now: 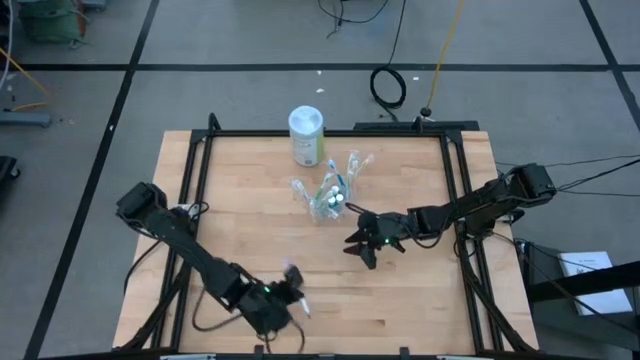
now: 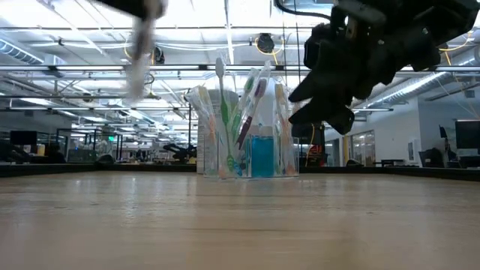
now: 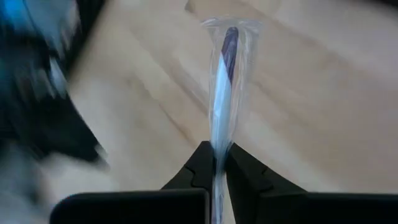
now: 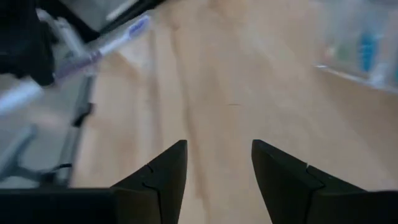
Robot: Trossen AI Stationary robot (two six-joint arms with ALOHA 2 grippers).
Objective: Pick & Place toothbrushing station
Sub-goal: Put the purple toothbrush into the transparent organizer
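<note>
One clear cup (image 1: 328,200), one white canister (image 1: 306,136), two arms.

Table (image 1: 400,290): light wood grain, black frame. Canister (image 1: 306,135): white, green label. Cup (image 2: 247,131): clear; inside, pastel toothbrushes (image 2: 223,112) and a teal tube (image 2: 262,154). Wrapped toothbrush (image 3: 225,87): white handle, purple head.

I see grey floor (image 1: 250,40) crossed by dark lines, with a coiled black cable (image 1: 388,86) lying on it. Beyond the wooden table (image 2: 240,225), ceiling light strips (image 2: 75,22) brighten a wide hall with glass partitions (image 2: 90,142).
</note>
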